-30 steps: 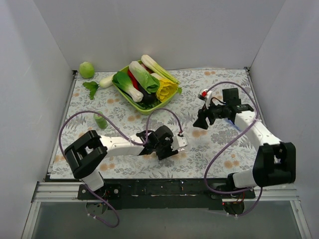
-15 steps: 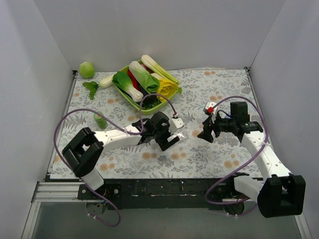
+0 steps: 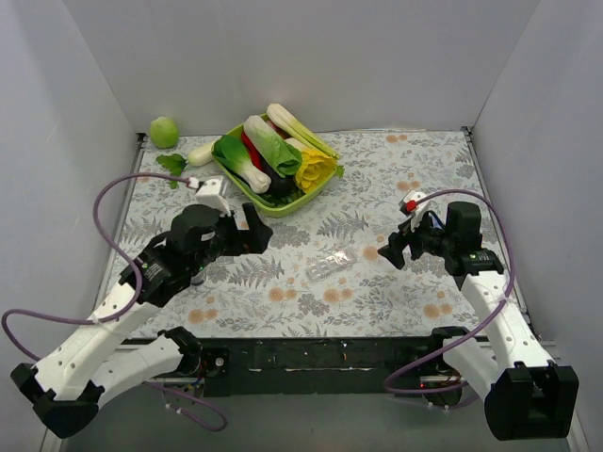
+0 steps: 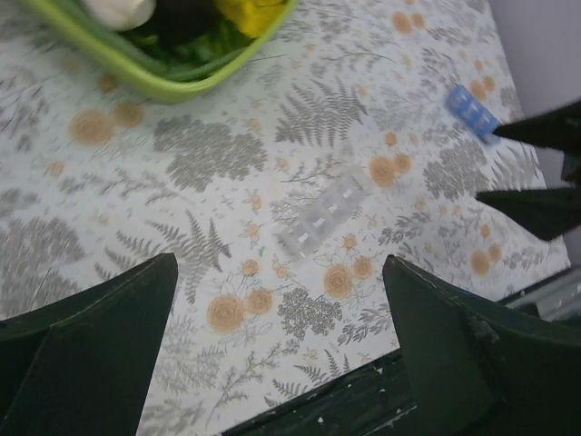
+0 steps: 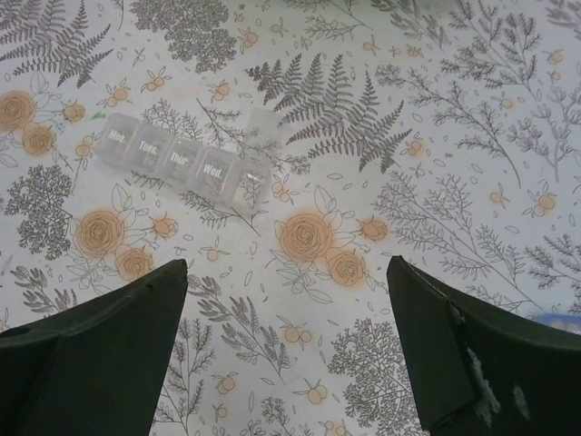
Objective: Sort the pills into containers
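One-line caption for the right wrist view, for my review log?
Open right gripper hovers above the fern-print cloth, with the clear pill organiser lying just beyond its fingers.

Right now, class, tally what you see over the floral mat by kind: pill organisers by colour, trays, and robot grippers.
Clear pill organiser: 1
Blue pill organiser: 1
Green tray: 1
Grippers: 2, the left gripper and the right gripper, both open and empty
Total: 5
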Robot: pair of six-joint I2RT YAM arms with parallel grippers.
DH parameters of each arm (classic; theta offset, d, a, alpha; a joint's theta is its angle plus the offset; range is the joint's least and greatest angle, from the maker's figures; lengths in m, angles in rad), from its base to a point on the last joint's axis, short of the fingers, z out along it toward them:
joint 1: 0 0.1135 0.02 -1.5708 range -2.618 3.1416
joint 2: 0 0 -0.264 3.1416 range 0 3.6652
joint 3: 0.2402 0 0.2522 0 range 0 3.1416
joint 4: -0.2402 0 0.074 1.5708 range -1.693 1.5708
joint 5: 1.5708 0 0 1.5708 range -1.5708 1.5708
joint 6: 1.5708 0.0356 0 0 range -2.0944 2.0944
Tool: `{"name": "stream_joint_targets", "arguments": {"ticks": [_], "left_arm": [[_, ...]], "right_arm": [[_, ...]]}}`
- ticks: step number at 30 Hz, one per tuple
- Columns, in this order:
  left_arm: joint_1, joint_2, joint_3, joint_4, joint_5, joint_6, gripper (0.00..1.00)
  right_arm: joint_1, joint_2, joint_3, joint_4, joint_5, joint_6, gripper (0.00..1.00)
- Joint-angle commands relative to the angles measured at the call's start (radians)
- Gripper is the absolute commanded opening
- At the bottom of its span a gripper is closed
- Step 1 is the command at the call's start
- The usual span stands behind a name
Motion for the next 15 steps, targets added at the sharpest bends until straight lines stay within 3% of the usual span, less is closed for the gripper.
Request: {"name": "stream_joint_targets", "arguments": {"ticks": [1,7,12,15], "left_arm": [[0.054,-0.049,0.046,-0.427,-0.197,-0.384,0.98],[0.061,-0.06,0.027,-0.626,-0.418,-0.624,0.95],[0.162,-0.012,-0.03,-0.523,-0.428,-0.548,0.91],[0.338,0.031,-0.071,-0.391,-0.325,-0.417,0.91]], "right_arm": [[-0.026,-0.045,-0.076,0.089,-0.077,0.038,0.98],[-0.046,-0.048,-0.071,0.07,-0.069,0.029,0.98],[-0.054,-0.03,-0.061,0.044,-0.077,0.026,0.98],[-0.056,-0.031,-0.059,0.031,-0.083,0.021,0.98]]}}
